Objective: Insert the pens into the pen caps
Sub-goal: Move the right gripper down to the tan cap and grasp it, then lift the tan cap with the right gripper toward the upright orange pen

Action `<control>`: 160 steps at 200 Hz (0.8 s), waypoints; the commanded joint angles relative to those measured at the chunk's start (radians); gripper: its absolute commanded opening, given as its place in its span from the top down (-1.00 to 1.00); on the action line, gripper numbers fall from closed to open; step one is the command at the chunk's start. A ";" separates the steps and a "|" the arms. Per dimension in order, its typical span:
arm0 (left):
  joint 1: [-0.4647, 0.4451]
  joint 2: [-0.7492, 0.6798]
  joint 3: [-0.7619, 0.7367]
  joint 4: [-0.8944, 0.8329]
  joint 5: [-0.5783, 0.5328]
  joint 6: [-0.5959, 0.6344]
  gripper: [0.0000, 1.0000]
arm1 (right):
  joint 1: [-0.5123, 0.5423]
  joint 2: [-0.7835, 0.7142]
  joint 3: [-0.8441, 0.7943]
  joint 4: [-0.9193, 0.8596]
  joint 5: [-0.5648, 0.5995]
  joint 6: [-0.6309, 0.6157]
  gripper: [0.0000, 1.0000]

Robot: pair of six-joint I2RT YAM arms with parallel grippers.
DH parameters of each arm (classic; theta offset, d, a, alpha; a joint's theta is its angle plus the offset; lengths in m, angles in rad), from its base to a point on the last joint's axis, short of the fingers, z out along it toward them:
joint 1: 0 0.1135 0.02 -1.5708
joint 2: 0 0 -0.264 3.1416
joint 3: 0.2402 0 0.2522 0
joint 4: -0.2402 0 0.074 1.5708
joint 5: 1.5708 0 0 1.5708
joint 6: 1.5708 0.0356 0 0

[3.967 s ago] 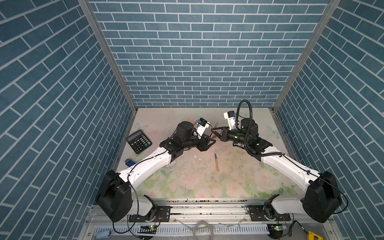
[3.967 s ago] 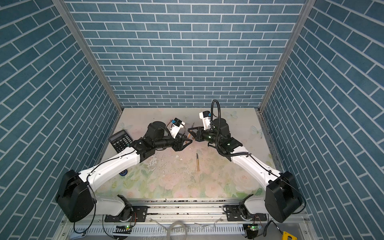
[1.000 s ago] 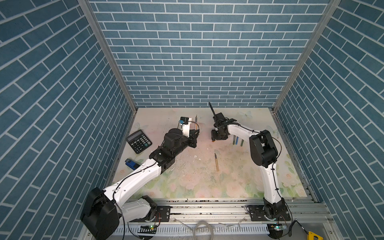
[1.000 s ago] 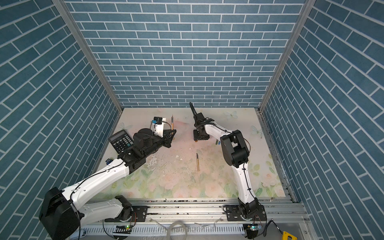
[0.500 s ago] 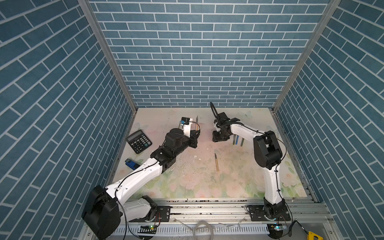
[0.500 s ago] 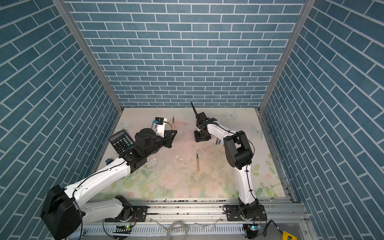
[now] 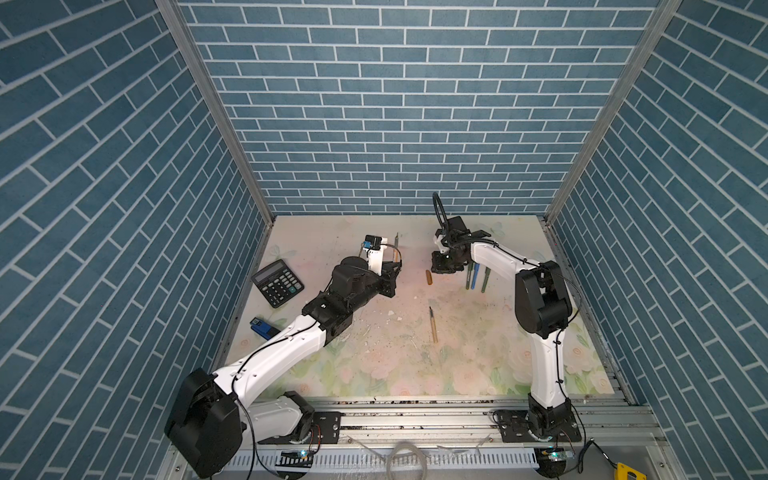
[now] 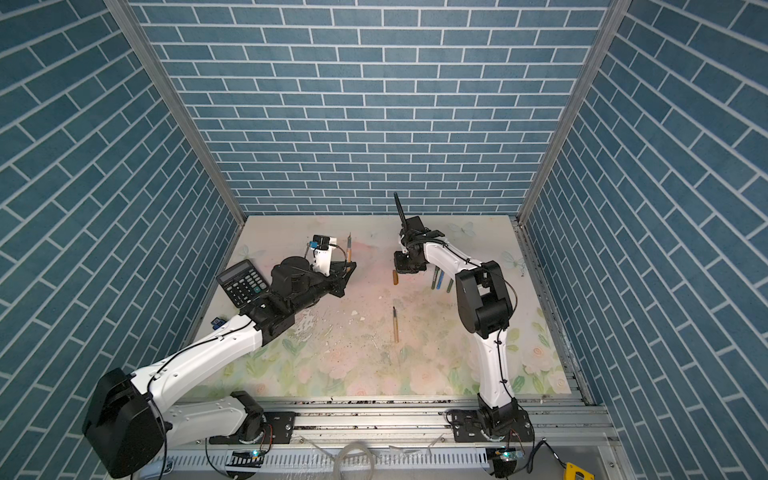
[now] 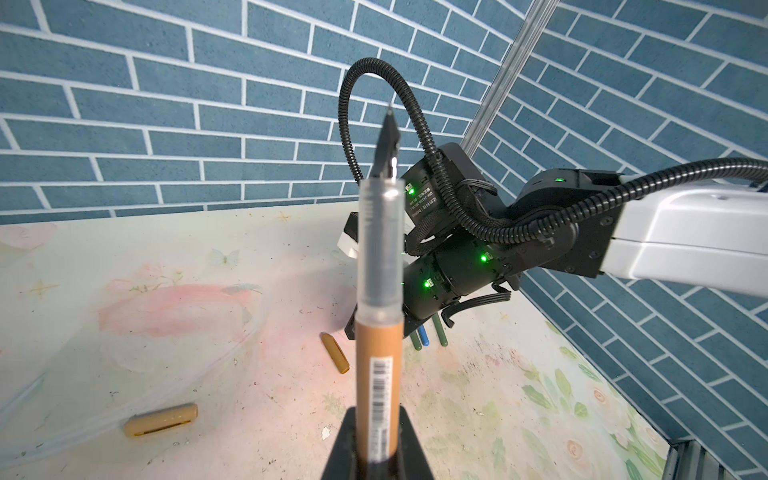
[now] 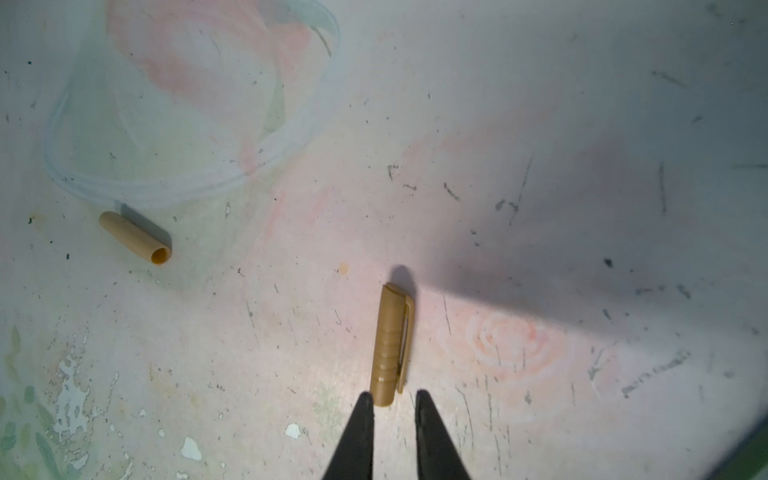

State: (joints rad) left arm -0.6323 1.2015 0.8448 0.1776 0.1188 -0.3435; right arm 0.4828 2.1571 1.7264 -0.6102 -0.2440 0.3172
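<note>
Left pincer (image 7: 392, 272) sits in the desk's (image 7: 478, 374) far half, just beyond the loose pen (image 7: 432, 328), a tan-gold one lying flat around the middle with its dark tip toward the far edge. Its jaws are clamped on the held pen (image 9: 380, 291), also tan-gold. That pen stands upright out of them, with its clear section and dark tip on top. A pale tan cap (image 9: 160, 419) lies on the desk near this pincer, apart from it.

Level with it, toward the right edge, the right pincer (image 10: 390, 395) points down at the desk, its jaws narrow with a slim gap. The orange-brown cap (image 10: 390, 345) lies flat, one end just beyond and below the fingertips (image 10: 362, 419) and the rest reaching away from them. They do not pinch it. In both top views that cap lies between the two pincers, just beside the right one.

Three pens (image 7: 476, 276), two green and one blue, lie side by side under the right arm, just on the right-edge side of its pincer.
</note>
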 commanded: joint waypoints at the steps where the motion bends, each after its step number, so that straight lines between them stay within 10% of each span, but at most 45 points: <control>1: 0.005 0.005 0.028 0.006 0.017 0.003 1.00 | 0.004 0.029 0.016 0.008 -0.012 0.029 0.58; 160: 0.004 0.032 0.029 0.038 0.088 -0.003 1.00 | 0.012 0.110 0.022 0.010 -0.020 0.042 0.52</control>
State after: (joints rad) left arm -0.6323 1.2243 0.8524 0.2001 0.1871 -0.3450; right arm 0.4881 2.2303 1.7267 -0.5880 -0.2668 0.3435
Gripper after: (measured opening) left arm 0.140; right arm 0.236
